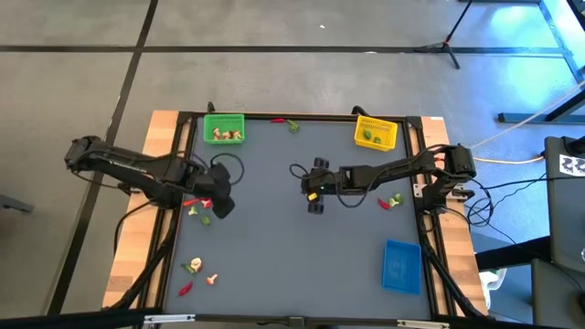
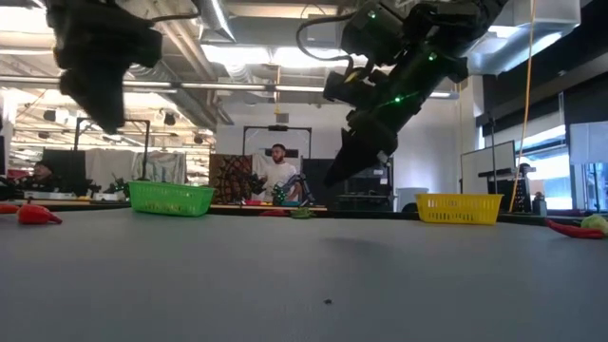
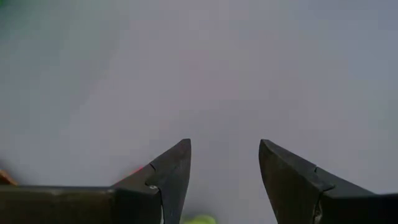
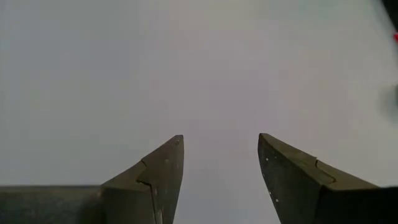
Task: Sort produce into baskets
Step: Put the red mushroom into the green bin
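Here, from largest to smallest:

- The desk (image 1: 292,247) carries a dark mat inside a black frame, with bare wood showing along its left and right edges.
- The left arm reaches in from the left edge; the left gripper (image 1: 219,199) hangs above the mat near that edge, fingers (image 3: 171,171) spread apart with nothing between them.
- The right arm reaches in from the right edge; the right gripper (image 1: 315,190) hangs over the middle of the mat, its fingers (image 4: 165,168) likewise parted and holding nothing.
- The blue basket (image 1: 401,266) sits near the front right corner; what is in it cannot be told.
- The green basket (image 1: 224,128) sits at the far edge toward the left corner, holding a few pale pieces (image 1: 222,135).
- The yellow basket (image 1: 376,132) sits at the far edge toward the right corner, holding green pieces (image 1: 370,137).
- Loose produce lies on the mat in small groups:
  - a red and green cluster (image 1: 196,210) just beside the left gripper;
  - a red and green pair (image 1: 391,200) near the right edge;
  - a red piece and a green piece (image 1: 287,122) at the far edge between the green and yellow baskets;
  - pale pieces and a red one (image 1: 196,274) near the front left corner.
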Motion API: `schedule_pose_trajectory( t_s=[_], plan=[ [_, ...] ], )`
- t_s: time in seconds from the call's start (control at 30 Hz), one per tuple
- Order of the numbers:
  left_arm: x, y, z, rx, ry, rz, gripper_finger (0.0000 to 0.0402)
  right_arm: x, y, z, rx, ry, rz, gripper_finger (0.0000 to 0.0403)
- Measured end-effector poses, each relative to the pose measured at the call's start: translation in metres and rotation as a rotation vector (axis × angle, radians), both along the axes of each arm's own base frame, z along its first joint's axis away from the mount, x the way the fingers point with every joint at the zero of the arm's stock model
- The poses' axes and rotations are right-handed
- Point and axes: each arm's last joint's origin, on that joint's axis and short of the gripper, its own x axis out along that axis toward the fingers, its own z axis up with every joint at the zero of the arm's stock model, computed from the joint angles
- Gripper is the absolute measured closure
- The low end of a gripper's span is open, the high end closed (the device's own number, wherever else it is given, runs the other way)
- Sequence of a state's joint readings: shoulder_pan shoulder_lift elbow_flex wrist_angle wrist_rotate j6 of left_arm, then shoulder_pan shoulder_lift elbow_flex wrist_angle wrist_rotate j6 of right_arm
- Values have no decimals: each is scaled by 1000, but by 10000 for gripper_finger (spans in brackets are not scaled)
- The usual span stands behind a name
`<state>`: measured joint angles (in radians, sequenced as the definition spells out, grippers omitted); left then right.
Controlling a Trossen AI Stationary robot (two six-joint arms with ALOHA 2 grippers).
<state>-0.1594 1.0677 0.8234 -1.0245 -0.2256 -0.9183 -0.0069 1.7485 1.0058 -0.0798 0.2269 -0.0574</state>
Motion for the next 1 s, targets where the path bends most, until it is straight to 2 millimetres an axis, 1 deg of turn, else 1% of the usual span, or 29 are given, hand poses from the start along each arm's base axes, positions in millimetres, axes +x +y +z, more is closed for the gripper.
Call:
schedule_pose_trajectory(
  t_s=[0.2, 0.33, 0.57, 0.7, 0.8, 1.0],
  plan=[
    [1, -16, -9, -14, 70, -38, 218, 0, 1, 0, 41, -8, 3, 198],
    [3, -22, -19, -3, 179, -41, 218, 0, 1, 0, 43, -9, 1, 198],
    [8, -24, -38, 40, 354, -22, 218, 0, 1, 0, 45, -10, -1, 198],
    [8, -25, -56, 30, 416, 7, 218, 0, 1, 0, 45, -10, -2, 198],
    [5, -24, -67, 32, 448, 33, 218, 0, 1, 0, 44, -11, -3, 198],
    [1, -23, -82, 33, 478, 62, 218, 0, 1, 0, 43, -10, -4, 198]
  ],
)
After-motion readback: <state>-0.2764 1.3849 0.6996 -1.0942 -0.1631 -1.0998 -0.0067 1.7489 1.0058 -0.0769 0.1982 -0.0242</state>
